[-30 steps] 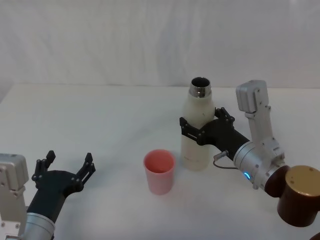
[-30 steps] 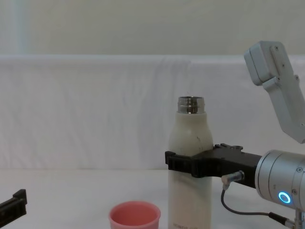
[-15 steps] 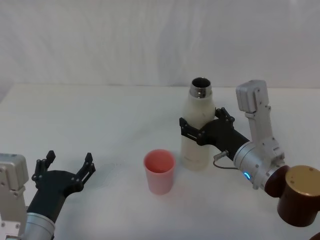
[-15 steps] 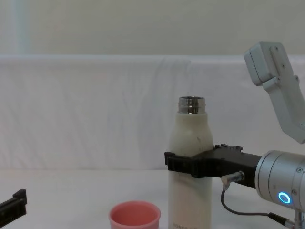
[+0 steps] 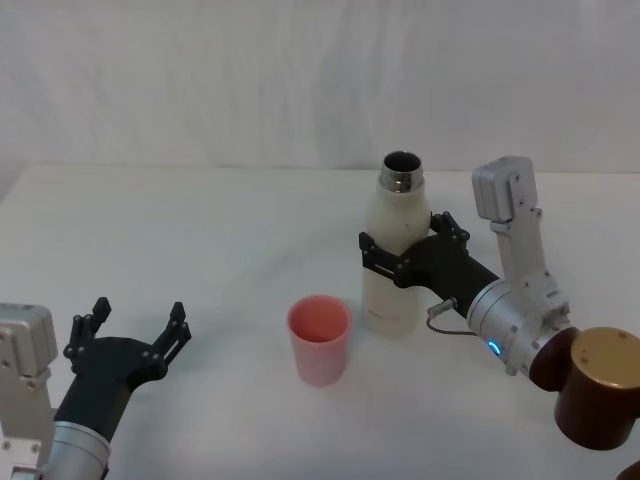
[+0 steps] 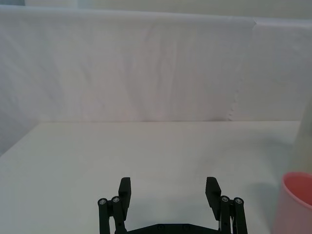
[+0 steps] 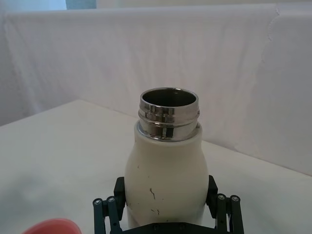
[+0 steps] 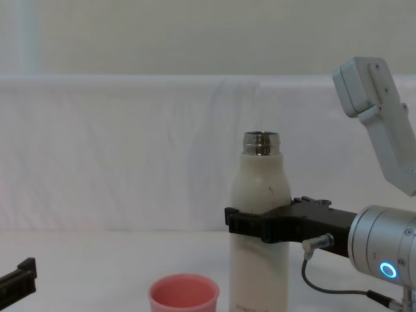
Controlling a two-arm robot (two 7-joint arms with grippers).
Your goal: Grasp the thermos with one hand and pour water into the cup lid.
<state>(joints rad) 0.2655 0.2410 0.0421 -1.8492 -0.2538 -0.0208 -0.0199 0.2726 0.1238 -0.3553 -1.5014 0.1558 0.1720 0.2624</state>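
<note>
The cream-white thermos [image 5: 398, 215] stands upright on the white table, its steel neck [image 7: 168, 114] open at the top. My right gripper [image 5: 406, 250] is open around the middle of its body, one finger on each side [image 7: 108, 210]; from the chest it shows as a black clamp [image 8: 260, 224] across the bottle [image 8: 260, 182]. The pink cup lid [image 5: 319, 340] stands upright just left of and nearer than the thermos, apart from it [image 8: 184, 296]. My left gripper [image 5: 138, 316] is open near the front left, well away from both [image 6: 168, 187].
A brown cylinder with a tan top [image 5: 603, 388] at the lower right is part of my right arm. White cloth [image 8: 130, 149] hangs behind the table's far edge. Bare table [image 5: 200, 230] stretches left of the cup lid.
</note>
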